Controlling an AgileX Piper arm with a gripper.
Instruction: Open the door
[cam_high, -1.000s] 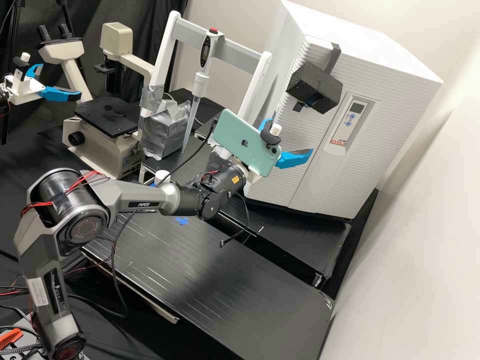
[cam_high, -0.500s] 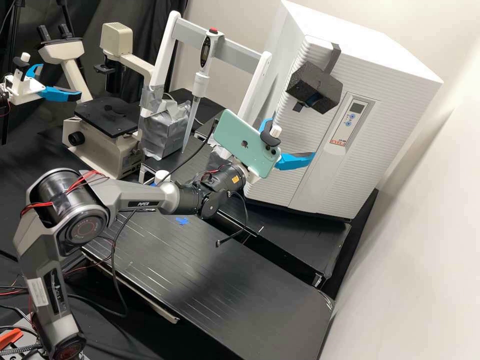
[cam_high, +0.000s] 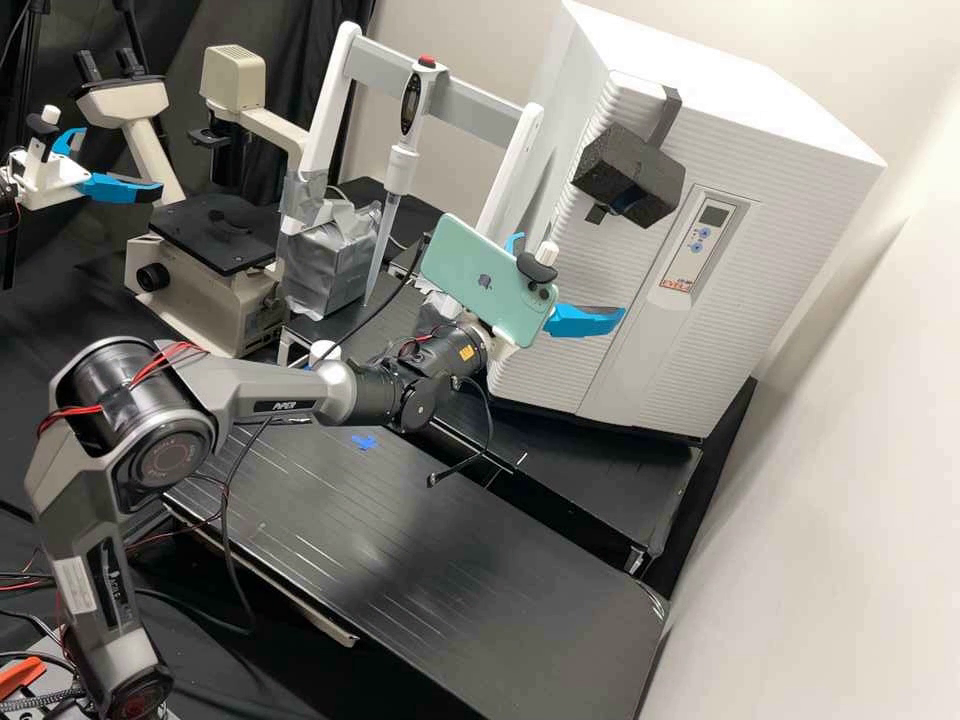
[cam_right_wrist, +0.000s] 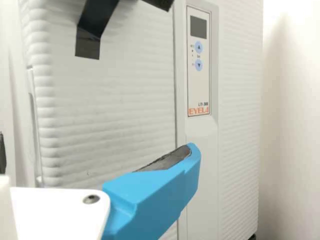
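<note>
Blue-fingered gripper (cam_high: 570, 280) is released, fingertips spread and holding nothing, presumably so one can engage an edge of the ribbed door (cam_right_wrist: 125, 105), which appears closed on the white cabinet (cam_high: 780, 210). Door seam (cam_right_wrist: 176, 90) runs beside the control panel (cam_right_wrist: 199, 65); with the wall (cam_high: 850, 430) beyond, swing room should lie over the bench (cam_high: 430, 540).
</note>
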